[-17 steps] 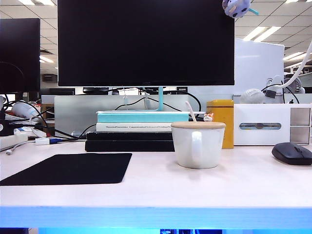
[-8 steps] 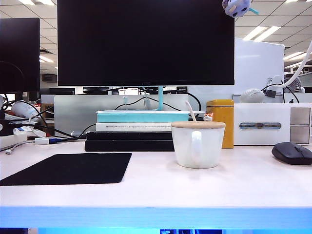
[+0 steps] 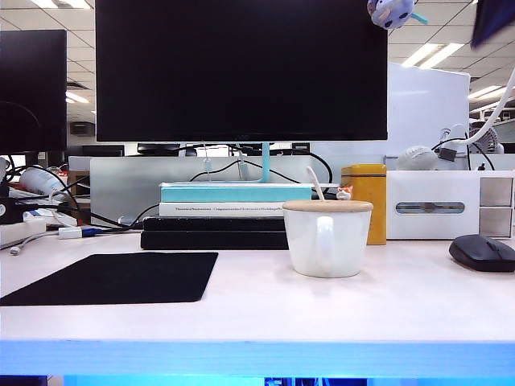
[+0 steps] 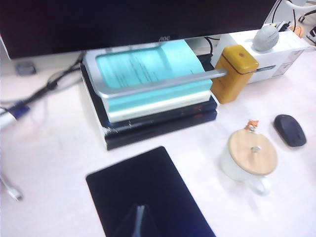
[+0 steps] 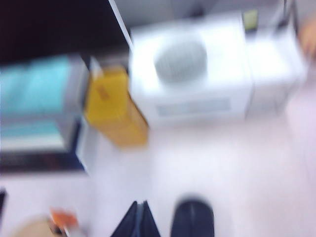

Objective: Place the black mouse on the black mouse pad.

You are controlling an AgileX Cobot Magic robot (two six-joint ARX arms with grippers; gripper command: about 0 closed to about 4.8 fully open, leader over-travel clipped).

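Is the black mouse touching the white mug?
Apart. The left wrist view shows bare table between the black mouse and the white mug.

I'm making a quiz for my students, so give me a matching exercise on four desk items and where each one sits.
1. black mouse
2. black mouse pad
3. white mug
4. yellow tin

A. left part of the desk
B. far right of the desk
C. mid-desk, wooden lid on
D. behind the mug, beside the white box

Pairs: 1-B, 2-A, 3-C, 4-D
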